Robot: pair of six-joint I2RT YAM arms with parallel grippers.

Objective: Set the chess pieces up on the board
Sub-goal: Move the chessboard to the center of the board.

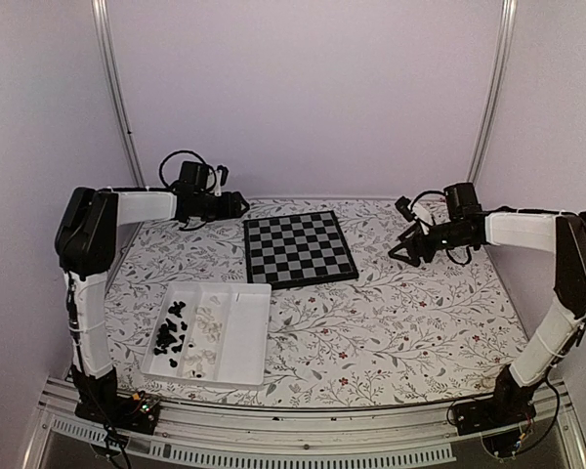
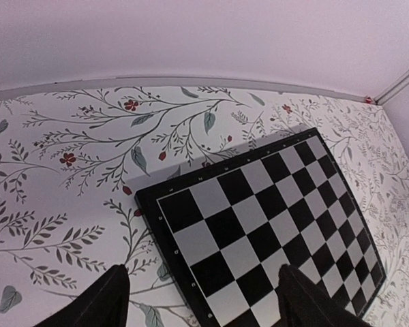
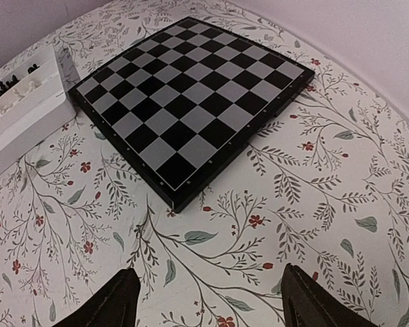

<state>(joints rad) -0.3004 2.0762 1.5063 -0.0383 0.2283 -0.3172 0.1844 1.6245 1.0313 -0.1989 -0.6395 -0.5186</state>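
Note:
The board (image 1: 299, 249) lies flat at the table's middle back, bare of pieces; it also shows in the left wrist view (image 2: 273, 218) and the right wrist view (image 3: 191, 95). The chess pieces (image 1: 171, 330), black and cream-white, lie inside the white tray (image 1: 246, 337) at the front left; a few show in the right wrist view (image 3: 13, 85). My left gripper (image 1: 236, 205) hangs open above the board's far left corner (image 2: 204, 300). My right gripper (image 1: 405, 252) stands open over the cloth to the right of the board (image 3: 211, 300), nothing between its fingers.
A floral tablecloth (image 1: 400, 313) covers the table. The white tray's end wall (image 3: 27, 112) stands just in front of the board's near left corner. Lilac walls and two metal posts (image 1: 117, 93) close the back. The arm bases sit on a rail at the near edge.

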